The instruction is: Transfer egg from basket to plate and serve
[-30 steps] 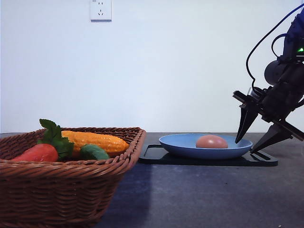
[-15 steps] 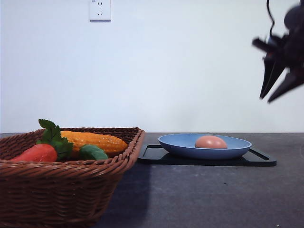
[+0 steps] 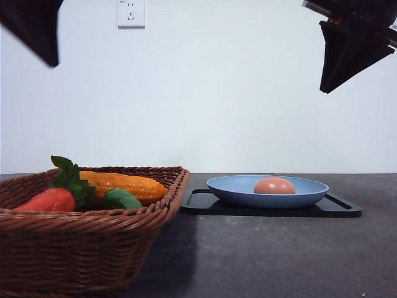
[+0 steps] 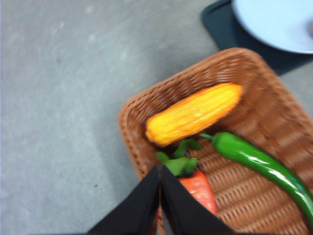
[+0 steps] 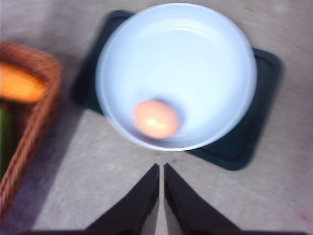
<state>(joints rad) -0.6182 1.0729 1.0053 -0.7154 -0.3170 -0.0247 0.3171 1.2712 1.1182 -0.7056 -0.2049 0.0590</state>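
Observation:
The pinkish-brown egg (image 3: 275, 185) (image 5: 155, 119) lies in the light blue plate (image 3: 236, 186) (image 5: 195, 58), which rests on a flat black tray (image 3: 205, 203). The brown wicker basket (image 3: 74, 254) (image 4: 274, 112) stands at the front left. My right gripper (image 3: 329, 87) (image 5: 161, 170) hangs high above the plate's right side, its fingers pressed together with nothing between them. My left gripper (image 3: 51, 62) (image 4: 160, 171) is high at the upper left, over the basket's edge, shut and empty.
In the basket lie a yellow corn cob (image 3: 124, 184) (image 4: 193, 114), a red-orange carrot with green leaves (image 3: 49, 200) (image 4: 198, 188) and a green vegetable (image 3: 122, 199) (image 4: 259, 164). A wall socket (image 3: 131, 12) sits on the white wall behind. Dark tabletop lies in front of the tray.
My right gripper has risen from beside the plate to high above it and has closed. The left gripper has come into the front view at the upper left. The egg stays in the plate.

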